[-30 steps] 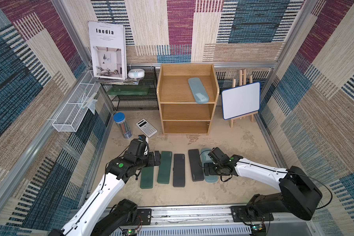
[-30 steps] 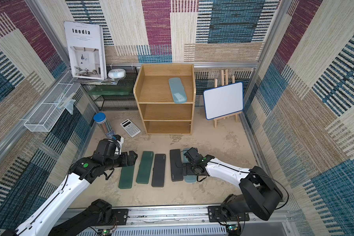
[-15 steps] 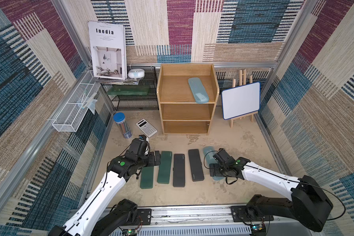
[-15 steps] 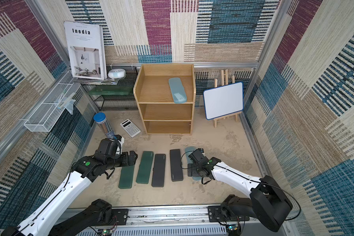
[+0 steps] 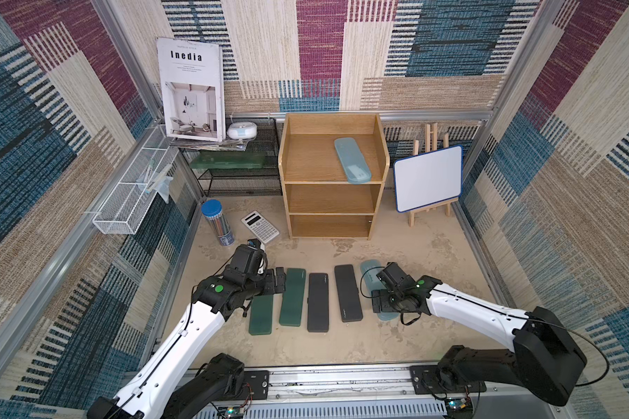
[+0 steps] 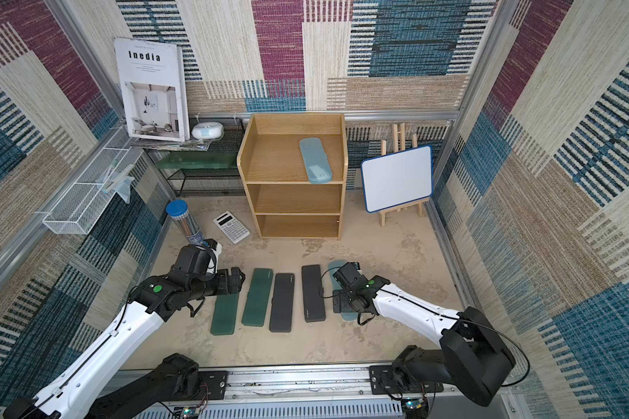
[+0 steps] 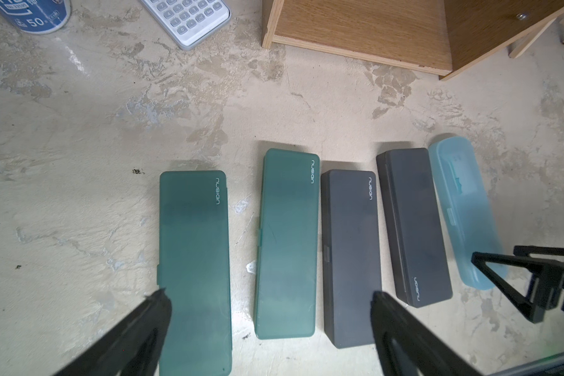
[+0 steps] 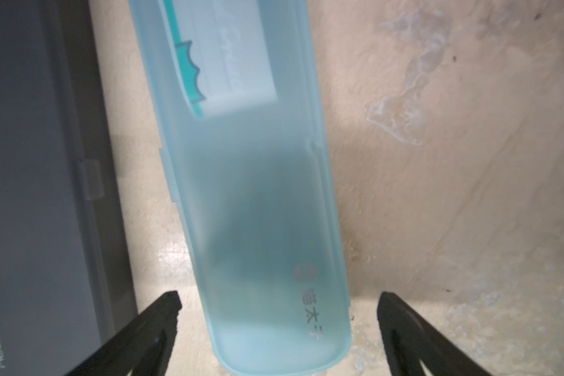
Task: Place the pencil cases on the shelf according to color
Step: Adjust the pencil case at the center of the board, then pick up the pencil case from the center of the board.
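Note:
Five pencil cases lie in a row on the floor: two dark green (image 5: 260, 313) (image 5: 293, 295), two black (image 5: 317, 301) (image 5: 347, 292) and one light blue (image 8: 248, 195). A second light blue case (image 5: 352, 159) rests on the top tier of the wooden shelf (image 5: 333, 214). My right gripper (image 8: 279, 296) is open, its fingers straddling the near end of the floor's blue case with gaps on both sides. My left gripper (image 7: 267, 294) is open above the green cases and holds nothing.
A white calculator (image 5: 260, 226) and a blue-lidded tube (image 5: 217, 226) stand left of the shelf. A small whiteboard on an easel (image 5: 427, 183) is to its right. A black mesh rack (image 5: 240, 170) stands at the back wall, left of the shelf, and a white wire basket (image 5: 131, 196) hangs on the left wall.
My right gripper has shifted right, and the blue case under it has shifted right too, away from the black case. The left arm has barely moved.

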You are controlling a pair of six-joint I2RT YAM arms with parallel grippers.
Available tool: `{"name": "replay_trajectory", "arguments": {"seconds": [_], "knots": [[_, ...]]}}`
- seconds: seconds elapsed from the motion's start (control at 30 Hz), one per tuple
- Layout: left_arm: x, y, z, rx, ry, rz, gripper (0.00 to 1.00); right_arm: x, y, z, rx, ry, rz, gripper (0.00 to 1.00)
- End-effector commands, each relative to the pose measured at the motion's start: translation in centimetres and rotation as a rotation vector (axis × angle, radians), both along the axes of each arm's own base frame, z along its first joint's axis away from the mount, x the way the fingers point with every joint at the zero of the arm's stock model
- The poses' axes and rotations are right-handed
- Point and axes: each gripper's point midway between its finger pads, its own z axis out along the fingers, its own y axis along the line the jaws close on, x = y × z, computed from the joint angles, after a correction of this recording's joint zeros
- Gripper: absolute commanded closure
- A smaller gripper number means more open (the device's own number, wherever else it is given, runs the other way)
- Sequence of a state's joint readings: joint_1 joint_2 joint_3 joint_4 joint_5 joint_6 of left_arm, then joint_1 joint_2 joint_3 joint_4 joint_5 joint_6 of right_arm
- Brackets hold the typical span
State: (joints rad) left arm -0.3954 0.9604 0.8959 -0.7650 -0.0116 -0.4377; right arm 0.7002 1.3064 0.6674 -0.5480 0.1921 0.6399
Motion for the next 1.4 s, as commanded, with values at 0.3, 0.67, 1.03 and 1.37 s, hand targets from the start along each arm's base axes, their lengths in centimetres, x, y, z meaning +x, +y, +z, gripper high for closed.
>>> {"name": "replay_trajectory", "arguments": {"seconds": [0.3, 0.67, 1.03, 1.37], "knots": [[-0.1, 0.0, 0.1, 0.000, 0.000, -0.009, 0.00, -1.5, -0.1, -2.5, -0.015, 0.064, -0.008, 0.00], [-0.2, -0.1, 0.5, -0.010, -0.017, -0.012, 0.00, -2.5, 0.5, -3.6, -0.035, 0.070, -0.001, 0.11], [-0.2, 0.0, 0.9, -0.014, -0.032, -0.008, 0.00, -2.8, 0.7, -0.5, -0.026, 0.003, -0.004, 0.36], [0.6, -1.2, 1.8, -0.120, -0.054, 0.018, 0.00, -2.4, 1.4, 3.7, 0.032, -0.057, 0.011, 0.40]]}}
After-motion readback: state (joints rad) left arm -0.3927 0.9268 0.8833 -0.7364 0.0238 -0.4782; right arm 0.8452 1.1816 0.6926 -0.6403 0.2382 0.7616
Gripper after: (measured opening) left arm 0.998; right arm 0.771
